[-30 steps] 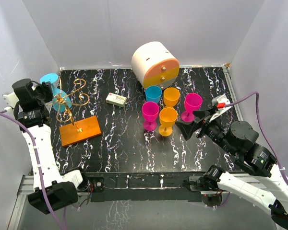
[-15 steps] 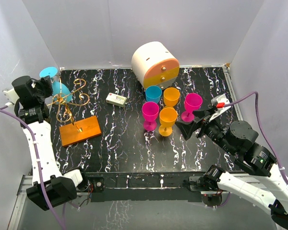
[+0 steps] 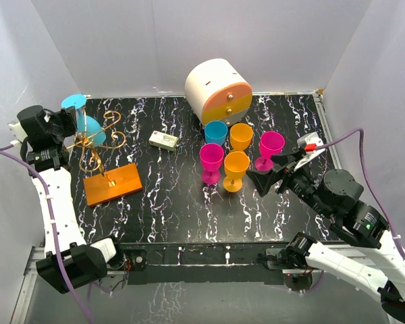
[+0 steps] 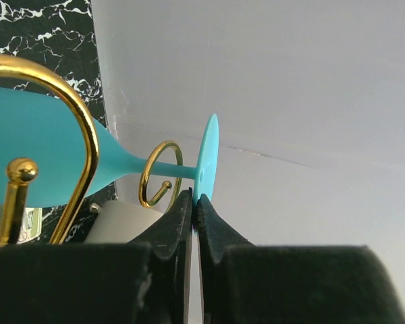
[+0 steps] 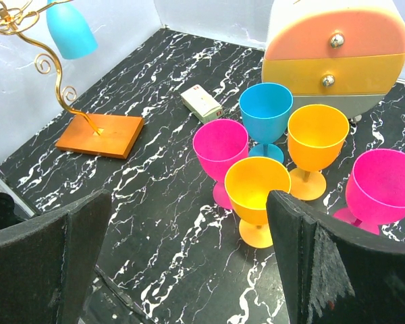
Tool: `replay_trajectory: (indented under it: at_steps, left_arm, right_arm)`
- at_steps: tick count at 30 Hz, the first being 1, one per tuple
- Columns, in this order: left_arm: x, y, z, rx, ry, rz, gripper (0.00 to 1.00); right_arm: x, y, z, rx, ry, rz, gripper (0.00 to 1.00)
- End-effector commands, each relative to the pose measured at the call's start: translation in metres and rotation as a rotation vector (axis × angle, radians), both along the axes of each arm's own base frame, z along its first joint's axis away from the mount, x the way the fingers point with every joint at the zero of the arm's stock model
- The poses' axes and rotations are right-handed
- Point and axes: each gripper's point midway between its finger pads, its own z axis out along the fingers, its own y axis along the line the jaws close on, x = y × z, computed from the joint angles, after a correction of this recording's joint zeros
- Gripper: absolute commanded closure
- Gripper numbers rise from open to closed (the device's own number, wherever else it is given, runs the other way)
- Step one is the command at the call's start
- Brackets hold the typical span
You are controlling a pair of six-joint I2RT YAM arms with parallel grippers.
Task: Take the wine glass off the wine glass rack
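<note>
wine glass (image 3: 89,127) swung back, stem in rack (image 3: 112,183) hook | left gripper (image 4: 195,200) clamps its foot

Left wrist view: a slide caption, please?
Left gripper pinches the foot rim of the cyan wine glass, its stem threaded through a golden rack hook.

No readable text, labels, brands, numbers or signs on any object in view.
</note>
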Motion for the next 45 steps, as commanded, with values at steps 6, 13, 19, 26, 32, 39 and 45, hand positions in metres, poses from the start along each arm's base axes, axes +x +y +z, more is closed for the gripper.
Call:
replay_trajectory:
  at_steps: [6, 13, 19, 26, 32, 39, 45]
  left_arm:
    - [-0.02, -0.013, 0.035, 0.034, -0.073, -0.04, 1.0]
    - [-0.032, -0.017, 0.04, 0.052, -0.052, -0.05, 1.0]
    - [-0.043, -0.021, 0.041, 0.067, -0.03, -0.05, 1.0]
    - [-0.056, -0.016, 0.046, 0.095, -0.056, 0.002, 1.0]
    - [-0.065, -0.009, 0.046, 0.102, -0.042, 0.054, 1.0]
    - [-0.074, 0.003, 0.048, 0.136, -0.007, 0.13, 1.0]
    - [-0.062, 0.01, 0.048, 0.114, -0.053, 0.151, 1.0]
  right_arm:
    - [-0.002, 0.0, 0.039, 0.075, -0.08, 0.007, 0.02]
    - [-0.003, -0.003, 0.04, 0.086, -0.08, 0.0, 0.02]
    - [-0.004, -0.004, 0.04, 0.09, -0.082, -0.002, 0.02]
    - [-0.006, -0.006, 0.04, 0.091, -0.083, -0.001, 0.02]
    - [-0.006, -0.008, 0.041, 0.091, -0.082, -0.007, 0.02]
    - [-0.006, -0.008, 0.041, 0.091, -0.082, -0.007, 0.02]
    - [-0.004, -0.005, 0.041, 0.089, -0.079, -0.004, 0.02]
